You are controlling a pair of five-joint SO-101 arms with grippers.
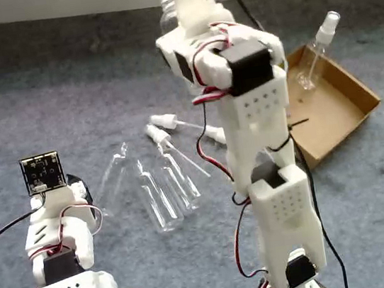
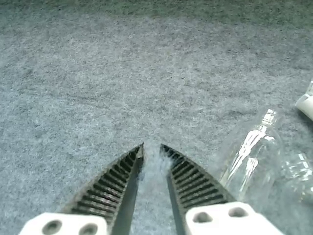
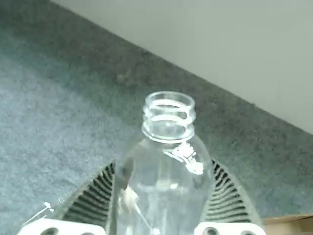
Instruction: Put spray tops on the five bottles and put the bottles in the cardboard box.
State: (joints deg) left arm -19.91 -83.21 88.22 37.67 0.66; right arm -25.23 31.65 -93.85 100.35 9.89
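Observation:
My right gripper (image 3: 166, 183) is shut on a clear, uncapped bottle (image 3: 168, 147), held upright above the carpet's far side; the high view shows this bottle (image 1: 168, 12) at the top, beside the right arm. More clear bottles (image 1: 164, 187) lie on the carpet mid-table, one (image 1: 114, 173) slightly apart. Three white spray tops (image 1: 162, 122) with long tubes lie just beyond them. The cardboard box (image 1: 347, 104) holds one bottle with a spray top (image 1: 315, 55). My left gripper (image 2: 151, 149) hovers low over bare carpet, slightly open and holding nothing, beside a lying bottle (image 2: 249, 156).
Grey carpet covers the table. The right arm (image 1: 255, 106) stretches over the middle, between the loose bottles and the box. A spray top's white end (image 2: 305, 104) shows in the left wrist view. A pale wall runs along the far edge.

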